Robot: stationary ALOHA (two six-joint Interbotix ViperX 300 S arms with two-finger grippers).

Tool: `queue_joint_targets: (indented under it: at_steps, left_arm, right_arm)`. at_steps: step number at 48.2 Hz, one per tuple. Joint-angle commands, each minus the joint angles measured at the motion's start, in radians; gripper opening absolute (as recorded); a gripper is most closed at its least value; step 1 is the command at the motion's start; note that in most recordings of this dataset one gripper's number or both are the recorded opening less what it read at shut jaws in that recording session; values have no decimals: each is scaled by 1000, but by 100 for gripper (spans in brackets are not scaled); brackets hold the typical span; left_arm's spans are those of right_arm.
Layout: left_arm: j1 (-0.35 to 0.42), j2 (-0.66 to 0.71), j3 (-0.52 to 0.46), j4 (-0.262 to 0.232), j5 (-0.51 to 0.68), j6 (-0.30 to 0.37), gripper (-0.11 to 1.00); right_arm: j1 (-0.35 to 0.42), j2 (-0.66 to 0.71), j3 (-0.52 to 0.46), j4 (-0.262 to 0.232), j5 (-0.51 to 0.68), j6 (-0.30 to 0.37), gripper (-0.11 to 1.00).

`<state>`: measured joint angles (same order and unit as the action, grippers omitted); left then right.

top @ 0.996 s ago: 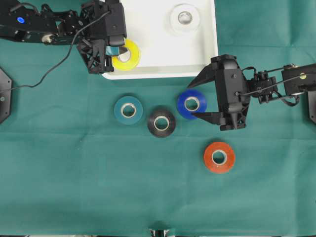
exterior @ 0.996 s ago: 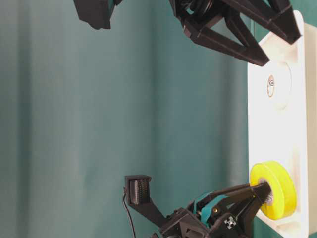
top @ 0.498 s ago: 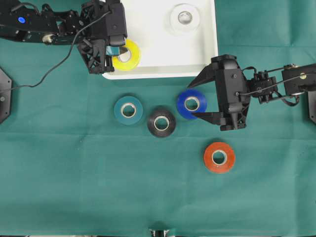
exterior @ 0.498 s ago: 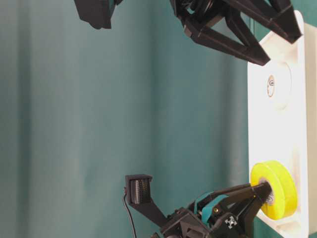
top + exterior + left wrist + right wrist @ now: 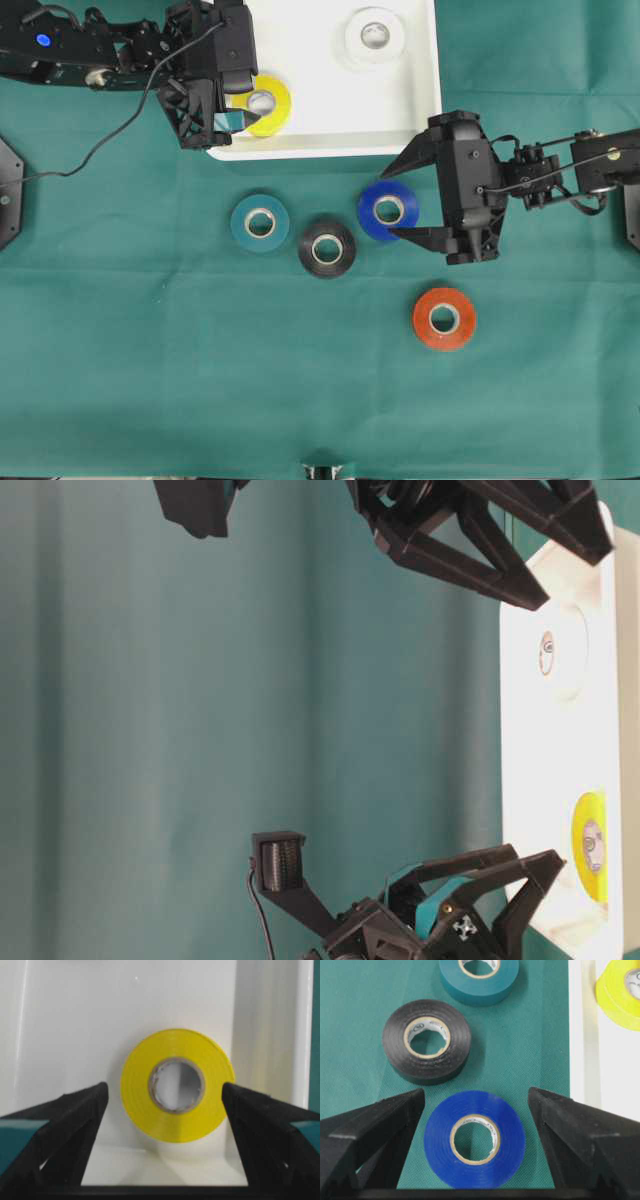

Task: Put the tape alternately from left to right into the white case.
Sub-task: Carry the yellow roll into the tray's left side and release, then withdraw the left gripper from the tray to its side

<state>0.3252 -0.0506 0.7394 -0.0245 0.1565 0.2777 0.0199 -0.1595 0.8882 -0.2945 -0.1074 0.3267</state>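
1. The white case point(image 5: 330, 120) sits at the 12 o'clock edge of the overhead view, on the green cloth point(image 5: 150, 350)
2. Two rolls lie flat inside it: the yellow roll point(image 5: 264, 103) near the case's 8 o'clock corner, and the white roll point(image 5: 374, 36) toward its 1 o'clock corner, well apart from each other
3. The left gripper point(image 5: 232, 105) hovers over the case's 8 o'clock corner with its jaws spread wide; in the left wrist view the yellow roll point(image 5: 176, 1092) lies free between the two fingers point(image 5: 75, 1110), neither one pressing on it
4. The right gripper point(image 5: 405, 200) reaches in from 3 o'clock, jaws wide apart, and straddles the blue roll point(image 5: 388, 210) without clamping it; in the right wrist view the blue roll point(image 5: 475, 1138) rests on the cloth between the open fingers
5. The black roll point(image 5: 326, 249) lies at 8 o'clock of the blue roll, close by it
6. The teal roll point(image 5: 260, 222) lies at 10 o'clock of the black one, just beside it
7. The orange-red roll point(image 5: 444, 318) lies alone at 5 o'clock of the blue roll, apart from the others
8. All four rolls outside the case lie flat with their pale cores facing up
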Motion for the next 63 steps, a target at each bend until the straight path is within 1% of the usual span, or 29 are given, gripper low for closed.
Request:
queue_joint_targets:
  at_steps: [1, 14, 21, 28, 38, 43, 50, 63]
  left_arm:
    - [3, -18, -15, 2, -6, 0, 98]
    - [2, -23, -17, 2, -2, -2, 98]
    - [-12, -46, -15, 2, 5, -2, 98]
    - [-48, -86, -9, 0, 21, -6, 98]
    - [-135, -133, 25, -3, 29, -17, 98]
    - [-190, -163, 51, -3, 31, -48, 98]
    - [-247, -206, 92, -2, 29, -98, 98]
    - [-305, -308, 181, -3, 31, -192, 98]
  right_arm:
    - [2, -8, -8, 0, -9, 2, 85]
    - [2, -6, -9, 0, -9, 2, 85]
    - [2, -6, -8, 0, -9, 2, 85]
    - [2, -6, -9, 2, -11, 2, 85]
    - [2, -6, -8, 0, -11, 2, 85]
    - [2, -6, -8, 0, -11, 2, 85]
    - [2, -6, -8, 0, -11, 2, 85]
    - [2, -6, -9, 0, -11, 0, 85]
